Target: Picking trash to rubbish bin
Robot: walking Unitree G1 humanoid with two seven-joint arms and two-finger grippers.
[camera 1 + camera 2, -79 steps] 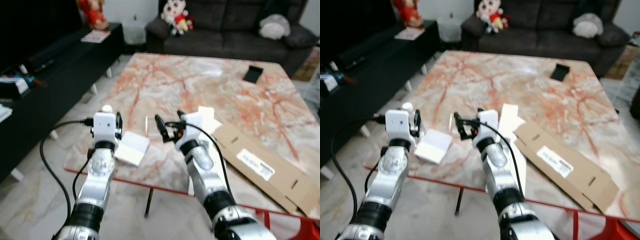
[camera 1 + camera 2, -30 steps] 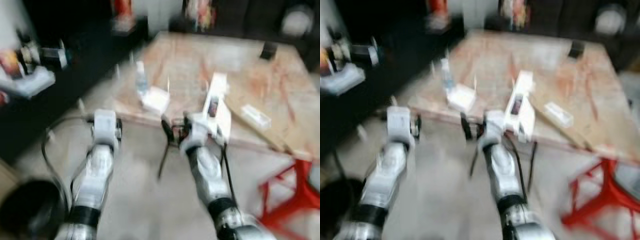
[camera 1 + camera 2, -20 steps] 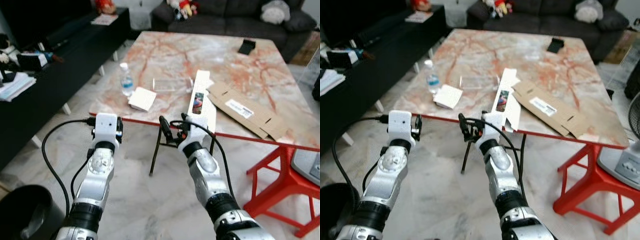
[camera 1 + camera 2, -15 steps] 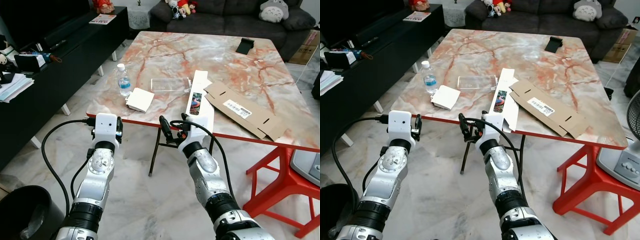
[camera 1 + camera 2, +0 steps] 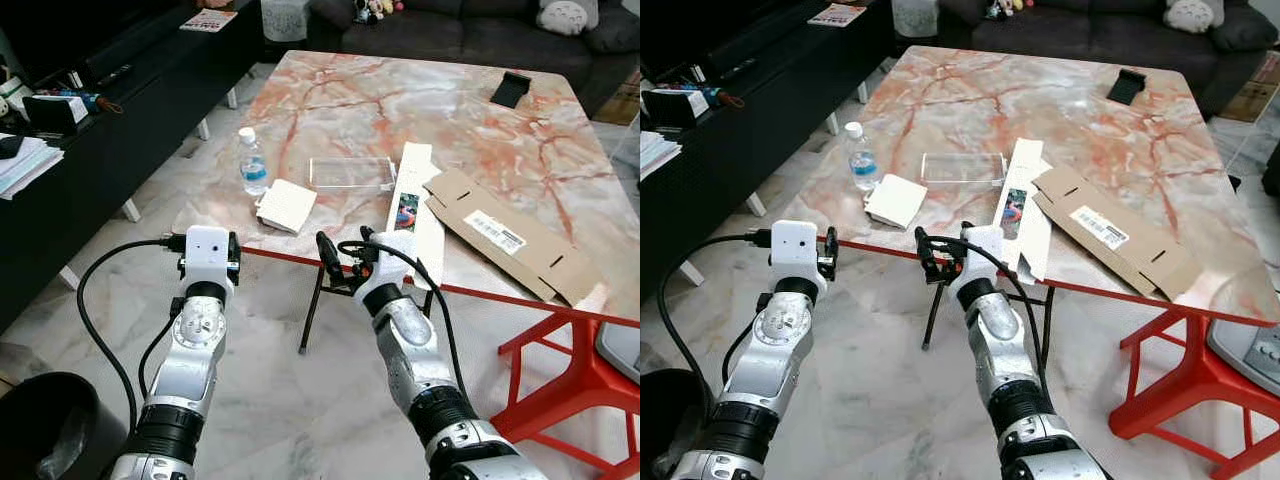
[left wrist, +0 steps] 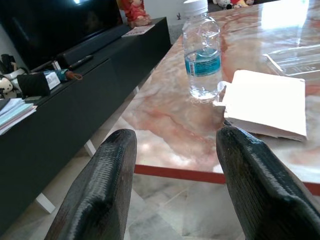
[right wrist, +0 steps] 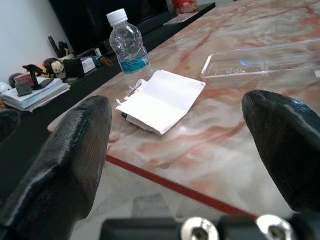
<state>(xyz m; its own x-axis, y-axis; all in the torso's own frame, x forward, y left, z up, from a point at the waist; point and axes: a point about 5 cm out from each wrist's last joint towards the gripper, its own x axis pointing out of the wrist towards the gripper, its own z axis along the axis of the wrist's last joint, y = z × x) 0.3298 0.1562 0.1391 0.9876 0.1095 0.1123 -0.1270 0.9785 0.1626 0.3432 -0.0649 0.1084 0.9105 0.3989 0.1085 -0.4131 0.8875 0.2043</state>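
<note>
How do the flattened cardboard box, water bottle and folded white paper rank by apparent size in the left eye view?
1. Flattened cardboard box, clearly largest.
2. Folded white paper.
3. Water bottle, but close to the paper; it stands upright and foreshortened, so this order is unsure.

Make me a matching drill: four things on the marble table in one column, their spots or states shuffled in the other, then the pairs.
Things:
1. water bottle
2. white paper pad
3. clear plastic tray
4. flattened cardboard box

Descriptions:
A. lies flat toward the table's right side, white label up
B. stands upright near the left edge
C. lies mid-table, see-through
D. lies near the front edge, beside the bottle

Pairs: 1-B, 2-D, 3-C, 4-A
</note>
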